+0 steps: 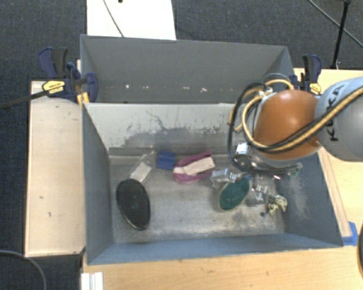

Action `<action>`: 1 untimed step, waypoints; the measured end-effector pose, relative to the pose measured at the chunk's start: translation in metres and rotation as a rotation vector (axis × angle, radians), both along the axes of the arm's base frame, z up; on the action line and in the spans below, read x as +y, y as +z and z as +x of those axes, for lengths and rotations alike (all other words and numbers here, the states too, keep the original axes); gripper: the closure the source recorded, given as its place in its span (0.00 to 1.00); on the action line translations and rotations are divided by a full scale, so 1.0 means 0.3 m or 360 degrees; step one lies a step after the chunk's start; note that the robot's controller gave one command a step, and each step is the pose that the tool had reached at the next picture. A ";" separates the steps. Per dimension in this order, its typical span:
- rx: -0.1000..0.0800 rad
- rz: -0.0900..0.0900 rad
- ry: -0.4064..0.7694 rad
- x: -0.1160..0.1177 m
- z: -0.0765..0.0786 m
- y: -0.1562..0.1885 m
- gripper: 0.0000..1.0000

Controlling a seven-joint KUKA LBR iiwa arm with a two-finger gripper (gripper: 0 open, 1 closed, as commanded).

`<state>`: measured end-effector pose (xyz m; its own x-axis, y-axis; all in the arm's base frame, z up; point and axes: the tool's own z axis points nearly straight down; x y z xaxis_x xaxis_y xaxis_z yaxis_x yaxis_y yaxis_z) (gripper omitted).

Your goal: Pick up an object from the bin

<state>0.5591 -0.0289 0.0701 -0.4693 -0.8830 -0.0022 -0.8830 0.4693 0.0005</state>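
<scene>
Orange-capped end effector (258, 189), grip state cannot be told, hangs low just beside green oval disc (233, 196), likely staged to pick it.

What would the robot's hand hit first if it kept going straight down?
Most likely the dark green oval thing, lying on the floor of the bin at its right side, just under the hand. Depth is hard to judge, so it might land on bare floor beside it instead.

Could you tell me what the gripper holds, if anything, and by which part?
Cannot be told: the gripper sits low beside the dark green oval thing in the bin, its grip hidden.
</scene>
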 end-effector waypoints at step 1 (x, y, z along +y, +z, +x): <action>-0.0002 0.0002 -0.0004 0.001 0.002 0.001 0.00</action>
<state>0.5596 -0.0284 0.0705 -0.4713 -0.8820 -0.0039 -0.8820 0.4713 0.0003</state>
